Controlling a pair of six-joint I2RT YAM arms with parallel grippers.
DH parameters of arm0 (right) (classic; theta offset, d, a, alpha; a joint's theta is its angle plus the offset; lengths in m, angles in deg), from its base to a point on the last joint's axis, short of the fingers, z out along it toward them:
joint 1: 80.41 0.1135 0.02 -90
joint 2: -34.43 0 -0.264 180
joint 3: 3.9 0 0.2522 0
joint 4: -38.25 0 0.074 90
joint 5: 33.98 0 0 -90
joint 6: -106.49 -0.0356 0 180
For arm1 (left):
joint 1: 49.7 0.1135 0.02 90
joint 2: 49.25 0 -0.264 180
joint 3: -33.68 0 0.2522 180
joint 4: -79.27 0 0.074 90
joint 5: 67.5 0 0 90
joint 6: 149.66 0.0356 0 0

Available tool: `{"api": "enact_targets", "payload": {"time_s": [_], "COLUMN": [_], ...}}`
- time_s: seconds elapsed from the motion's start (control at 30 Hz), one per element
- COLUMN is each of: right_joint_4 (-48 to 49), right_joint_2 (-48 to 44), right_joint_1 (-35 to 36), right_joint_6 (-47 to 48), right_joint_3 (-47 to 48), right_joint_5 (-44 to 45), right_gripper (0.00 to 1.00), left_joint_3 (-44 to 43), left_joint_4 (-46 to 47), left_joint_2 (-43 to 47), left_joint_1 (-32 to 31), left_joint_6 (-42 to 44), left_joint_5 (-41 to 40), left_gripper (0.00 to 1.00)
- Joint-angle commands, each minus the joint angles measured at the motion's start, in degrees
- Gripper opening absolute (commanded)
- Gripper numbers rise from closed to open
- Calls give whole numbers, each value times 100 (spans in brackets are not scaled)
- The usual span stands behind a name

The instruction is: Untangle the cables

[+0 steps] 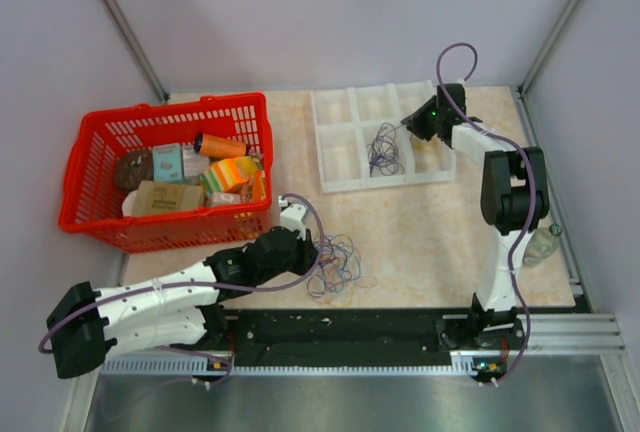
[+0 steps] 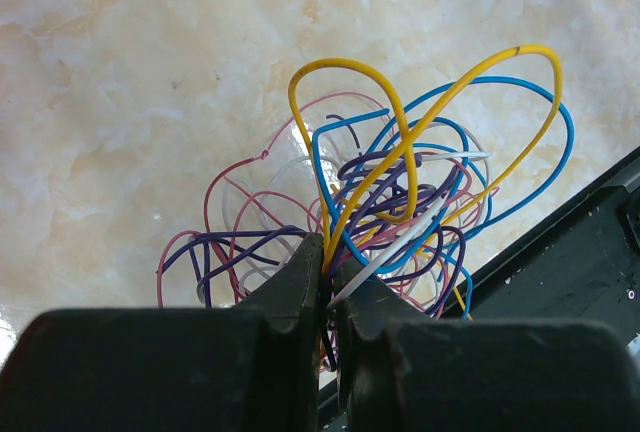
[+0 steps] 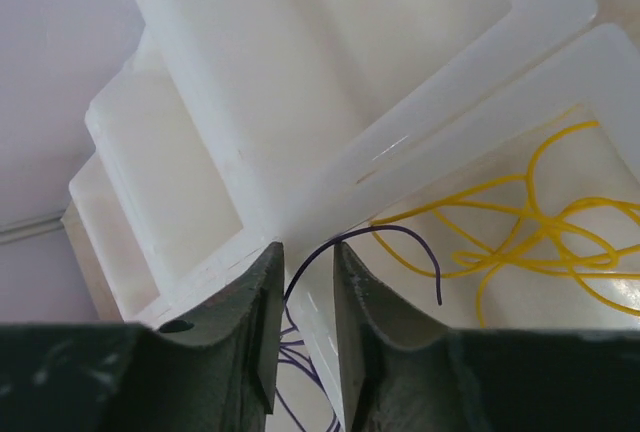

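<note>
The cables (image 1: 337,262) lie as a loose tangle of purple, blue, pink, yellow and white wires on the marble tabletop near the front. My left gripper (image 1: 308,248) is at the tangle's left edge. In the left wrist view it (image 2: 327,252) is shut on a few wires of the tangle (image 2: 400,202), yellow, white and purple. My right gripper (image 1: 413,124) hovers over the white compartment tray (image 1: 335,112). Its jaws (image 3: 308,252) stand slightly apart, with one purple wire (image 3: 400,232) running loosely between them. Purple wires (image 1: 384,152) lie in one compartment and yellow wires (image 3: 530,232) in the compartment beside it.
A red basket (image 1: 170,227) with boxes and packets stands at the left. A clear bottle (image 1: 540,245) lies at the table's right edge. The black base rail (image 2: 580,272) runs close in front of the tangle at the front edge.
</note>
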Motion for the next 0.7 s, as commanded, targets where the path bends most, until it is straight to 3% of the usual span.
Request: {"api": "enact_targets", "payload": {"time_s": [0.0,0.1,0.23,0.33,0.67], "right_joint_4": [78,7,-2,-63,-362], "right_joint_2": [-46,-239,-441,-626,-1258], "right_joint_1": [16,25,25,42,349], "right_joint_6": [-223,-135,-56,93,1375], "right_joint_3": [113,34,-63,-98,-195], "right_joint_5": [102,172,208,287,927], "right_gripper": [22,12,9,0,0], "left_joint_3": [-33,-16,28,20,20], "left_joint_4": [199,182,208,199,234], "left_joint_2": [109,126,144,153,153], "left_joint_1": [-6,-6,-6,-15,-15], "left_joint_6": [20,20,11,11,-15], "left_joint_5": [3,12,12,21,65], "left_gripper": [10,10,10,10,10]}}
